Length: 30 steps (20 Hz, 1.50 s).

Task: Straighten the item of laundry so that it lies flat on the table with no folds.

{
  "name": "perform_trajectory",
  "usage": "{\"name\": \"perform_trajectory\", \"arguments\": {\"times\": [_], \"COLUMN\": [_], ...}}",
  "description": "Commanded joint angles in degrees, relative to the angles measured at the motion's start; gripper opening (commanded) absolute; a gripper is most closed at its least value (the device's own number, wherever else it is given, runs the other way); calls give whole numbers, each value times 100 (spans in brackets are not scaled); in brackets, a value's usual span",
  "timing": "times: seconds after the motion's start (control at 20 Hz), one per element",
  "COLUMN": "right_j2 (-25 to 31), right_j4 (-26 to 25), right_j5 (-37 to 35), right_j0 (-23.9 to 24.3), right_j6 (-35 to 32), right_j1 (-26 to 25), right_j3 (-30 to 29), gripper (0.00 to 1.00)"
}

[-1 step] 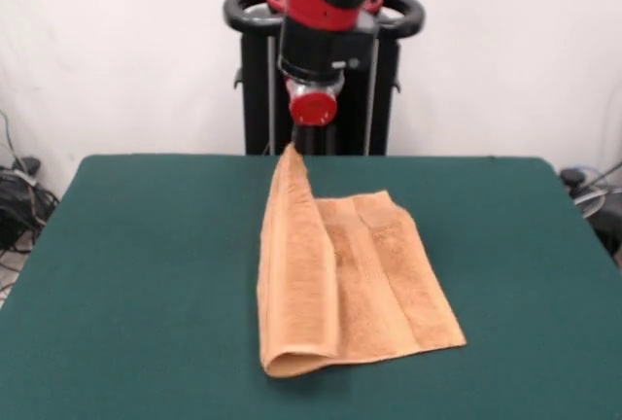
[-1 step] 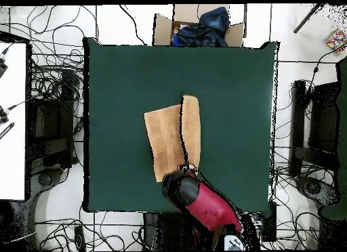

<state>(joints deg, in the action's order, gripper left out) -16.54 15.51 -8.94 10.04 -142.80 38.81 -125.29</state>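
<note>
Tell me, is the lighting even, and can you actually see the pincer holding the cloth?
Front view: soft, even light; the folded orange-tan terry towel casts only a faint shadow on the dark green felt table, with no glare; the pincer sits dark against the black stand, its tips unreadable. Overhead view: the floor is washed out white; the red and black arm covers the pincer.

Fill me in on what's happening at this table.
The robot arm's gripper is lifting the far corner of an orange-tan towel on the green table. One long side of the towel is raised and doubled over the rest, making a fold that runs its whole length. The other part lies flat. So the towel is not yet spread out without folds.
</note>
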Motion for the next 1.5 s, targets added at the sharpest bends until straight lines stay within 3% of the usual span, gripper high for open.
{"name": "perform_trajectory", "arguments": {"times": [0.05, 0.6, 0.85, 1.15, 1.5], "right_j2": [537, 210, 54, -118, -98], "right_j4": [-1046, -4086, -5114, -5382, -5187], "right_j5": [731, 831, 1550, 2034, 1920], "right_j0": [712, 2985, 3409, 3215, 3062], "right_j6": [353, 896, 368, -161, -270], "right_j1": [153, 447, -310, -903, -775], "right_j3": [-1065, -918, -527, -286, -331], "gripper": [0, 0, 0, 0, 0]}}
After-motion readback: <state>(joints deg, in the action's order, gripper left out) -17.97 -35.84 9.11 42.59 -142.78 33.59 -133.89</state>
